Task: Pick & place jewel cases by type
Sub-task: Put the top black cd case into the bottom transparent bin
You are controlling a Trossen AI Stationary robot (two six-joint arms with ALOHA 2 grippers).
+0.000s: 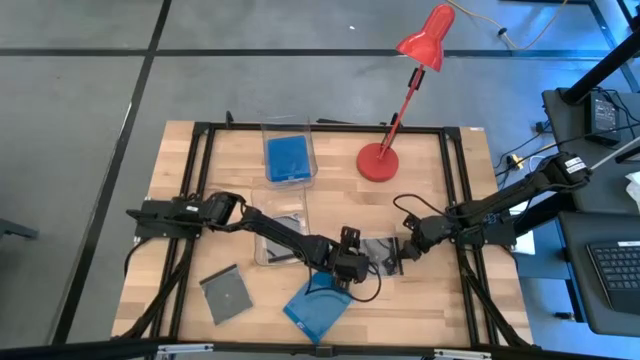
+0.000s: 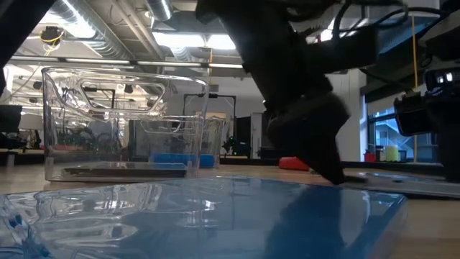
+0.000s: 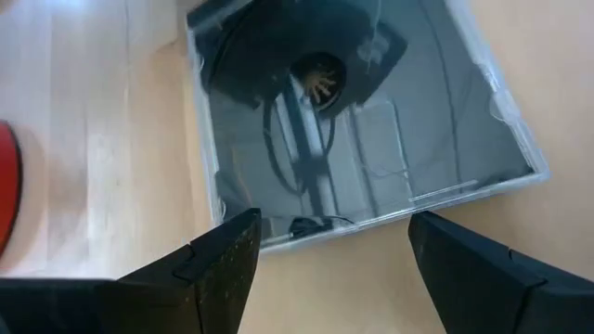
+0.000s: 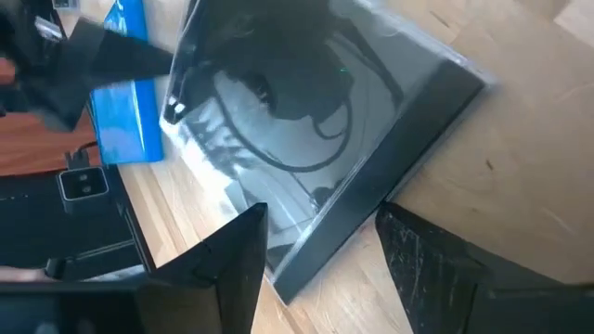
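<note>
The left claw (image 1: 352,262) hung low over the bench (image 1: 180,170), well in front of the red lamp (image 1: 380,160), its fingers (image 3: 218,269) spread wide and holding nothing; a grey jewel case (image 3: 362,121) lay flat just ahead of them, its near edge between the fingertips in the left wrist view, bare wood on both sides; the right claw (image 1: 400,255) sat just beside it, also in front of the lamp, its fingers (image 4: 232,260) apart at a moderate gap either side of the dark spine edge of a grey case (image 4: 343,139); I could not tell whether they touched it; a blue jewel case (image 1: 318,305) lay tilted in front of the left claw, near the bench's front edge; another grey case (image 1: 226,294) lay farther from the lamp toward the front left corner, open wood around it; a clear bin (image 1: 288,155) just left of the lamp held a blue case (image 1: 286,158); a second clear bin (image 1: 281,228) stood in front of that one, under the left arm; the bench's right part behind the right claw lay open.
</note>
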